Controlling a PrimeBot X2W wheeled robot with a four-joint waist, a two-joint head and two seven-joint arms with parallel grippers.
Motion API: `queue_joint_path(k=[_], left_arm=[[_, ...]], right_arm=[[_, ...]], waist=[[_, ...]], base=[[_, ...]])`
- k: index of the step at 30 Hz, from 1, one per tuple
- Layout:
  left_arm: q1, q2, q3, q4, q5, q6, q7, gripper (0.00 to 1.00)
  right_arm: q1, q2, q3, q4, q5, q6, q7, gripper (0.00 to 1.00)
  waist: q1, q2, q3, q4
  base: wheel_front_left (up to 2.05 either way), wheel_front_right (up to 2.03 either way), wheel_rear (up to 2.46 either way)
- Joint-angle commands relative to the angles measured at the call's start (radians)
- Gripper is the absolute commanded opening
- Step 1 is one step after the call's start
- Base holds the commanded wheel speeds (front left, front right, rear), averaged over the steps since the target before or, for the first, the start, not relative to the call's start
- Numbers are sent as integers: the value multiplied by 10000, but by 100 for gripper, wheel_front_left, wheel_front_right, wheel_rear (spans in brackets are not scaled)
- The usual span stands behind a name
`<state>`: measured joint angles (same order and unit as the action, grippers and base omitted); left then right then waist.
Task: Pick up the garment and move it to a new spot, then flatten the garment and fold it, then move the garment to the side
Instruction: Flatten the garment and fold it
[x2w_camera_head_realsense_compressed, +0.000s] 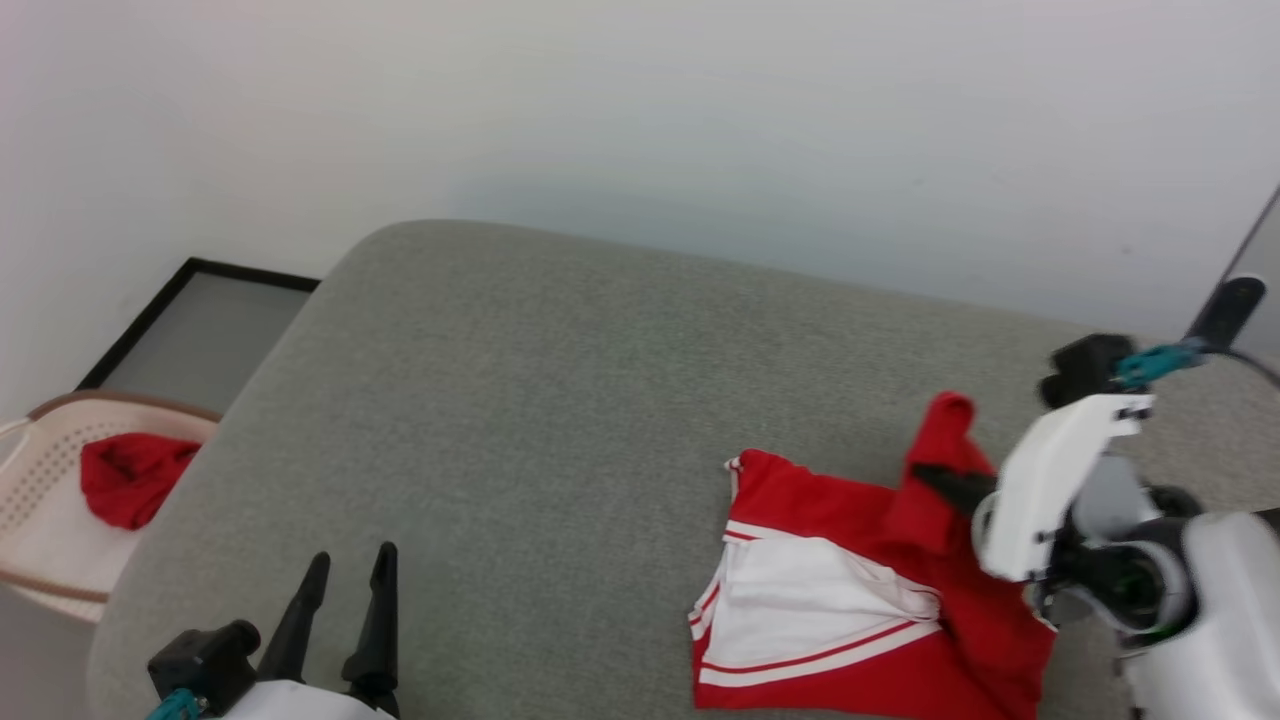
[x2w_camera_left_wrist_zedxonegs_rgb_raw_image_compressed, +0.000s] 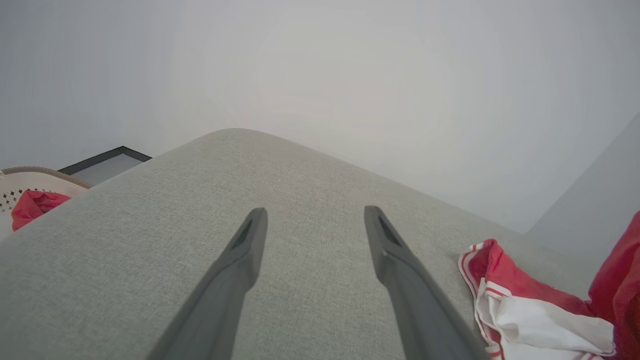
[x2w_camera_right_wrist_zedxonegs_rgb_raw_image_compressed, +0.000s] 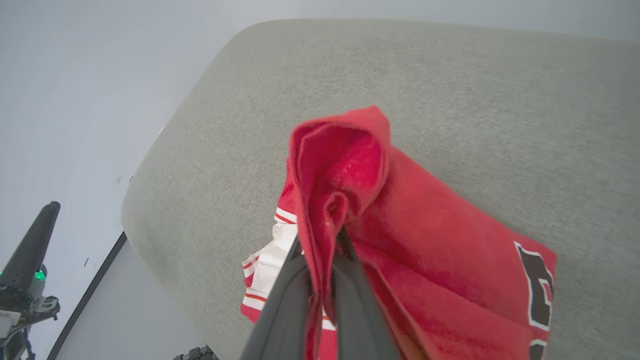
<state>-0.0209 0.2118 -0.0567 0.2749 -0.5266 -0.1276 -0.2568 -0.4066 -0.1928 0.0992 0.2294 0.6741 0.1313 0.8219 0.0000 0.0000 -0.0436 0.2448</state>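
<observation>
Red garment (x2w_camera_head_realsense_compressed: 800, 500) in leftward-pointing right gripper (x2w_camera_head_realsense_compressed: 930, 476)

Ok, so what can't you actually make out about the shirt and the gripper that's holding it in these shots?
- Right wrist view: on the red shirt, only a fragment of the black-and-white lettering shows, running off the bottom edge; it is unreadable.
- Same view: the right gripper has its tips buried in a red fold.
- Head view: the white right arm covers the shirt's right side.
- Head view: the basket is cut by the left edge.
</observation>
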Motion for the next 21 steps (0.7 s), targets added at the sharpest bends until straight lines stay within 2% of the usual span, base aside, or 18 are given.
queue_joint_path(k=[1, 5, 12, 14, 15, 16, 21], left_arm=[[-91, -32, 3, 40, 26, -35, -47, 100], [-138, -72, 27, 104, -6, -36, -55, 100], [-273, -177, -13, 182, 25, -41, -68, 100], [-295, -204, 3, 200, 24, -42, -71, 100], [-288, -212, 23, 211, 15, -42, -72, 100], [-294, -220, 45, 213, 15, -43, -68, 100], [-275, -225, 172, 185, 37, -46, -71, 100]], right_arm=[[-130, 197, 78, 70, -108, -13, -37, 0], [-177, 626, 438, 300, -428, -13, -178, 0], [-345, 906, 866, 900, -764, -11, -588, 2], [-389, 906, 1019, 1037, -870, -13, -721, 45], [-405, 903, 1093, 1118, -899, -13, -764, 81], [-448, 889, 1170, 1181, -929, -13, -806, 100], [-631, 841, 1354, 1295, -732, -12, -896, 100]], waist=[[0, 0, 61, 186], [0, 0, 154, 395], [0, 0, 270, 637], [0, 0, 291, 647], [0, 0, 296, 640], [0, 0, 297, 632], [0, 0, 241, 507]], base=[[0, 0, 0], [0, 0, 0], [0, 0, 0], [0, 0, 0], [0, 0, 0], [0, 0, 0], [0, 0, 0]])
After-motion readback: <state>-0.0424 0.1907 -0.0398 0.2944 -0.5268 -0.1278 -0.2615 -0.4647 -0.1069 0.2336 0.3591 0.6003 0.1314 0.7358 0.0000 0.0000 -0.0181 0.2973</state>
